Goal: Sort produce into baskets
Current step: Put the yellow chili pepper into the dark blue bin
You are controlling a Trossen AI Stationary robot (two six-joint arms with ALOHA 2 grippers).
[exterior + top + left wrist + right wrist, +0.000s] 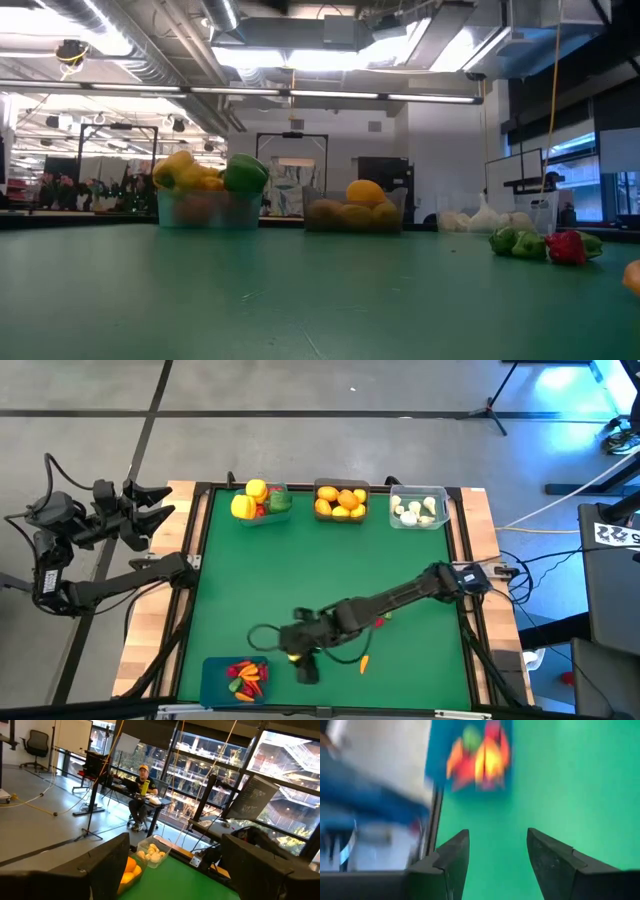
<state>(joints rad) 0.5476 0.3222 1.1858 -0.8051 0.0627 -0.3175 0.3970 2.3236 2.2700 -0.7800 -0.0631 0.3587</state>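
No brand or label can be read; a white tag with dark marks at the far right of the room is too small to make out.

There are four baskets on the green table (300, 570). Three stand in a row along the 12 o'clock edge: a teal basket (262, 501) at about 11 with yellow, red and green peppers, a dark basket (341, 499) at 12 heaped with oranges and lemons, and a clear basket (419, 507) at 1 with white garlic bulbs. The blue basket (236, 679) sits at 7 o'clock, holding red chillies and orange carrots.

A few pieces lie loose on the mat, a carrot (364, 663) at about 5 o'clock and a red chilli (379, 623) partly under the right arm, with green pepper beside it.

The right gripper (495, 855) reaches across to 6 o'clock, just beside the blue basket, fingers spread with only bare mat between them. The left gripper (150, 510) waits off the table at 10 o'clock, fingers apart, holding nothing.
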